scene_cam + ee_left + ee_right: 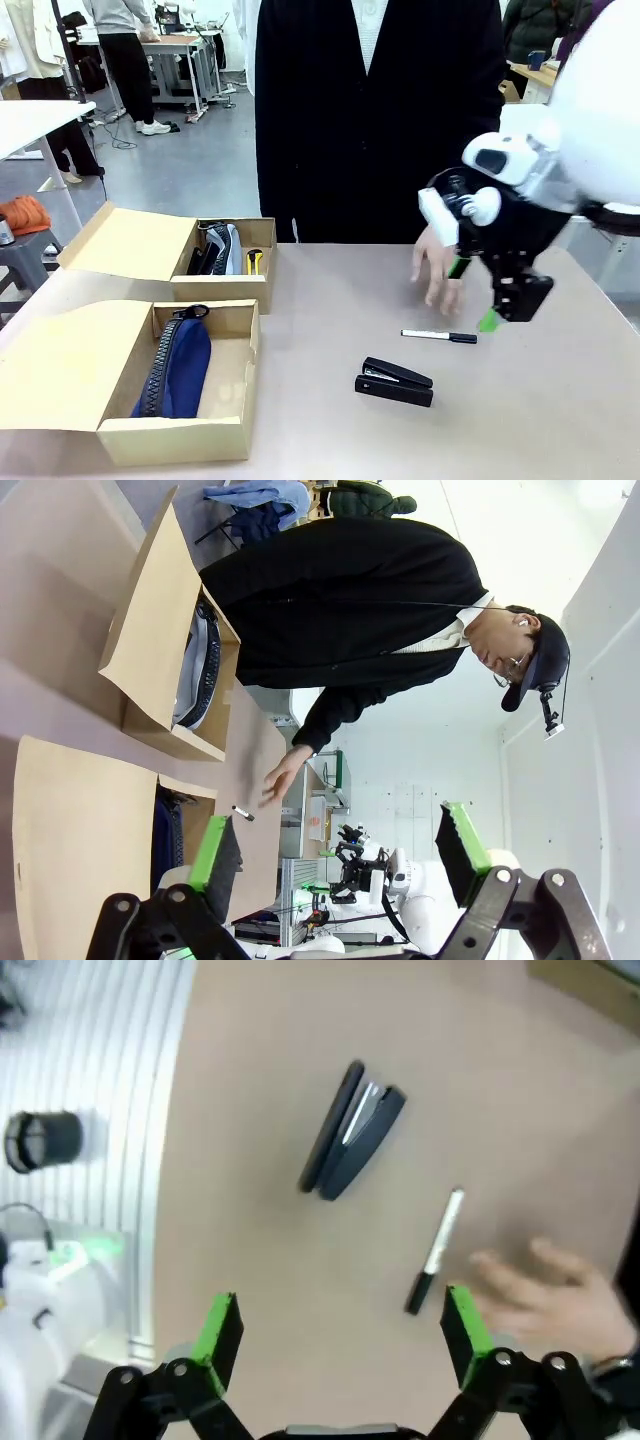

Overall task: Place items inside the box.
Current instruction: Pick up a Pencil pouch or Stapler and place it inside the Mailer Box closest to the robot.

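Looking across the surface [320,440]: two open cardboard boxes are sitting well left of the black stapler [394,381].

- The near box [175,440], left of the stapler, is holding the navy blue zip pouch [180,365].
- The far box [222,292], left of and beyond the stapler, is holding the grey zip pouch [230,248] and the yellow utility knife [254,262].
- The right fingers [488,320] are hanging spread wide and gripping nothing, above and to the right of the stapler.
- The left fingers [213,850] are also standing wide and empty, raised well away from the stapler.
- The person's hand [437,268] is hovering just above the surface beyond the stapler.
- The stapler is lying flat and closed on bare surface.
- The thin marker pen [438,336] is lying flat just beyond the stapler, not touching it.

On handling, I'm judging the stapler as rigid, fairly heavy and smooth-sided. I'm suggesting pinching across its narrow width at mid-length so it isn't tipping. The marker is looking light, round and prone to rolling. I'm suggesting taking it across the barrel at the middle, with the fingers coming right down to the surface.
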### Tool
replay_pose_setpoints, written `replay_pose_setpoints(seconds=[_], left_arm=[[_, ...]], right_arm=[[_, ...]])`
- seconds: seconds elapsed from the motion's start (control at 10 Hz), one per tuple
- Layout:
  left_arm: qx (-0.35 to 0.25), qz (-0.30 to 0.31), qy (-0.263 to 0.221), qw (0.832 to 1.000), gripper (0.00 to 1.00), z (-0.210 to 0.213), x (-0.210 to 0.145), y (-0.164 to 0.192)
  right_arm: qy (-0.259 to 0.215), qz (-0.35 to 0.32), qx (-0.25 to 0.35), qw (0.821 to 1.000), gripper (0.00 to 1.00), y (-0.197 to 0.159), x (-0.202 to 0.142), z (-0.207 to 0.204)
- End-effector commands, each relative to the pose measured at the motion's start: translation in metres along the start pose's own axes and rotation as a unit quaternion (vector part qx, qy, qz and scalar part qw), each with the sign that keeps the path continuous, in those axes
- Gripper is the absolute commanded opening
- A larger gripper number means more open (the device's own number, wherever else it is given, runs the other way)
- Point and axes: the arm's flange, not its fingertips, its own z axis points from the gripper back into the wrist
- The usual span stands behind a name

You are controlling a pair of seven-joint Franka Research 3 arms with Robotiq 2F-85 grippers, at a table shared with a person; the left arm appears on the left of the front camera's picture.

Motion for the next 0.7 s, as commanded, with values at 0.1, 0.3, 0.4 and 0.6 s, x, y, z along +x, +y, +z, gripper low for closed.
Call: replay_pose_setpoints(seconds=[0.1,0.3,0.4,0.6], left_arm=[[-0.012,-0.008,-0.002,1.0,1.0,0.0,-0.001,-0.001],[-0.012,-0.008,-0.002,1.0,1.0,0.0,-0.001,-0.001],[-0.012,-0.008,-0.002,1.0,1.0,0.0,-0.001,-0.001],[-0.012,-0.008,-0.002,1.0,1.0,0.0,-0.001,-0.001]], right_arm=[[-0.191,-0.131,-0.084,0.969,1.0,0.032,-0.183,0.039],[-0.252,-0.308,-0.172,0.901,1.0,0.095,-0.286,0.036],[-0.276,-0.361,-0.187,0.871,1.0,0.122,-0.308,0.029],[-0.324,-0.513,-0.162,0.778,1.0,0.149,-0.331,0.006]])
